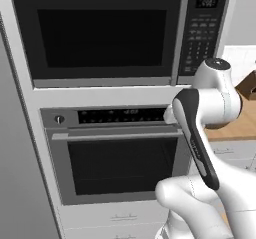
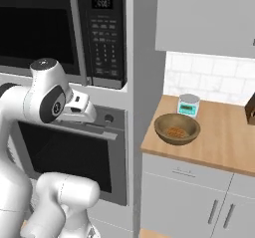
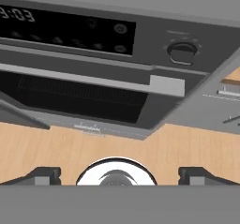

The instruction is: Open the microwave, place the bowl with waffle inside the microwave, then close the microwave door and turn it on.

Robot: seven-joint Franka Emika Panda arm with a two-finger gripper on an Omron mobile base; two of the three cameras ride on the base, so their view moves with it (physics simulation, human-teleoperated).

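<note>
A steel oven (image 1: pixel 117 153) sits closed in the cabinet; a teal scale (image 2: pixel 189 104) and, at the frame edge, perhaps a box stand on the wooden counter (image 2: pixel 224 142).

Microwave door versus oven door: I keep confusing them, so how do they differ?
The microwave door sits above, black, with a slim vertical handle at its right edge. The oven door sits below, steel-framed, with a horizontal bar handle across its top. Both are shut and have dark glass windows.
</note>
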